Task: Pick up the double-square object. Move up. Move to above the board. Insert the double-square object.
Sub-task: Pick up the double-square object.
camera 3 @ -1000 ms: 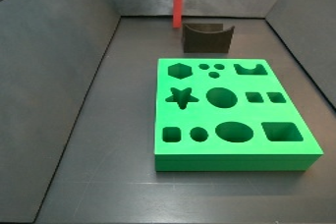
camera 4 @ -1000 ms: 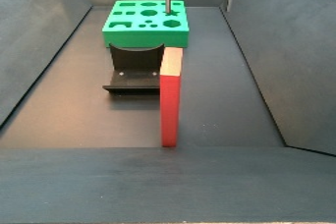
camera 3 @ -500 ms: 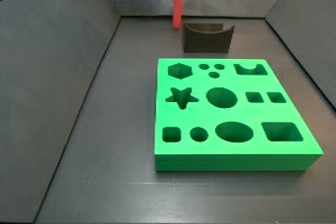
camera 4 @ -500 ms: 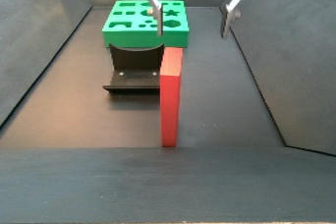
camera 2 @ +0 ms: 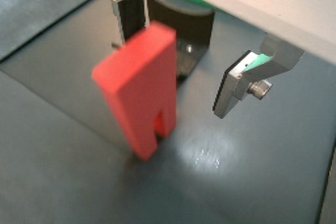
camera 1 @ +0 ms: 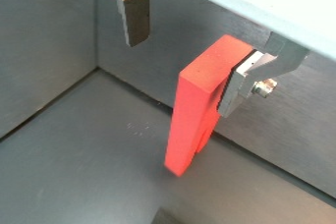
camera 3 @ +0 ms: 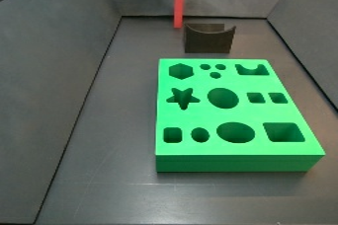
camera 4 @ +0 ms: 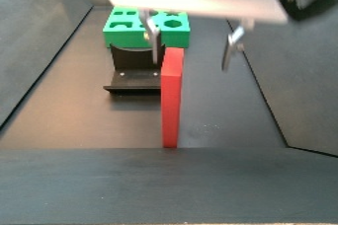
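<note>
Board [camera 3: 235,113] lies flat mid-worktop, holes up, ready to take the bar. Fixture [camera 3: 208,37] sits at the board's 12 o'clock in a side view, apart from it. Double-square object [camera 4: 172,96] stands upright on the floor just past the fixture, so its top is free for a side pinch. End effector [camera 4: 191,41] is over the bar's top, plates wide open on either side, holding nothing; one finger [camera 1: 249,81] looks about touching the red face, the opposite one well clear. Pick-up step, I'd say.
</note>
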